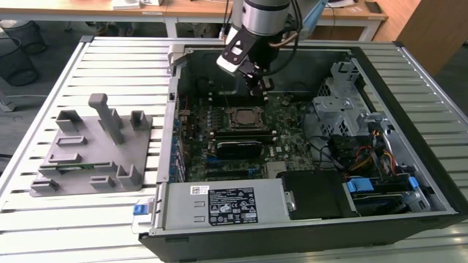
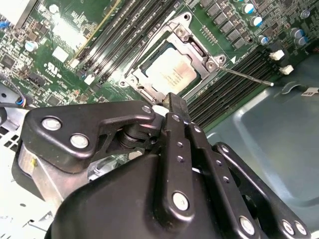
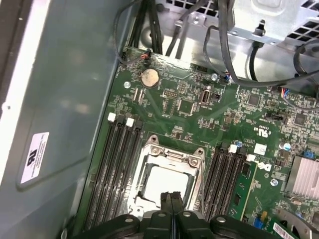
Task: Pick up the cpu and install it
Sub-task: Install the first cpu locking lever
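The cpu (image 2: 169, 74) lies flat in the socket on the green motherboard, its silver top facing up inside the metal socket frame (image 2: 197, 47). It is also seen in the first wrist view, cpu (image 3: 167, 183), and in the exterior view, cpu (image 1: 244, 118). The socket's thin metal lever (image 2: 244, 77) sticks out to one side. My gripper (image 1: 261, 87) hangs inside the open computer case, just above and behind the socket. Its black fingers are pressed together with nothing between them, gripper (image 2: 175, 103), gripper (image 3: 172, 196).
Memory slots (image 3: 117, 169) flank the socket. An upright circuit board (image 1: 238, 147) sits in front of it. A drive cage (image 1: 343, 104) and cables (image 1: 365, 159) fill the case on the exterior view's right. A power supply (image 1: 227, 205) is at the front. A grey fixture (image 1: 95, 148) stands outside.
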